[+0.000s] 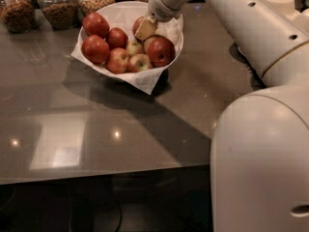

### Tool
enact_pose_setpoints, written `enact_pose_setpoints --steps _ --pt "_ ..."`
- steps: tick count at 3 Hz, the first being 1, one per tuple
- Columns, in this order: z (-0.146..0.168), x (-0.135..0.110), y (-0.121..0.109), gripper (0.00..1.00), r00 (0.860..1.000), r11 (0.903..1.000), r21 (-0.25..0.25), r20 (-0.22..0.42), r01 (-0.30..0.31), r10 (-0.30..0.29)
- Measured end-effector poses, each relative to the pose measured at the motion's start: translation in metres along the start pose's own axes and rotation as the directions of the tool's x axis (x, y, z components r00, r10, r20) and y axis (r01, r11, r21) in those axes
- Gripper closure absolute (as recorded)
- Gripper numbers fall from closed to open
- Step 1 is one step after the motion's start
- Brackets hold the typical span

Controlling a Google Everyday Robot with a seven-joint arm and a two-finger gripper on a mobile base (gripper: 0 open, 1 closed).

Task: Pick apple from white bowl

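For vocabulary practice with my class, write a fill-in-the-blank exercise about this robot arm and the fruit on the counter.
1. The robot's gripper hangs over the round, white, paper-lined ___.
2. The largest, glossy dark-red ___ lies at the right side of that container, near the gripper.
3. At the back of the grey counter stand glass ___ filled with dry food.
Missing words: bowl; apple; jars.

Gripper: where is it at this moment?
In the camera view, the gripper is at upper centre, over the right rear of the white bowl, beside a partly hidden red apple and behind the large dark-red apple.
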State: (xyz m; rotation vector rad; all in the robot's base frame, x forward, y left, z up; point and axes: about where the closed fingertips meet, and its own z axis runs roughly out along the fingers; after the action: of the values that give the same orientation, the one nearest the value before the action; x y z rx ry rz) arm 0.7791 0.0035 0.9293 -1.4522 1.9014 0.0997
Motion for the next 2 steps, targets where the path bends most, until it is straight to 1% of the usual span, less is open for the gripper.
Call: enact_pose_setpoints --steps 1,2 --pt "-0.008 -0.011 0.009 1.0 0.999 0.9997 -0.015 0.026 0.02 -0.019" --pt "-0.017 -0.022 0.014 1.0 0.998 0.9991 -0.018 0.051 0.039 -0.038"
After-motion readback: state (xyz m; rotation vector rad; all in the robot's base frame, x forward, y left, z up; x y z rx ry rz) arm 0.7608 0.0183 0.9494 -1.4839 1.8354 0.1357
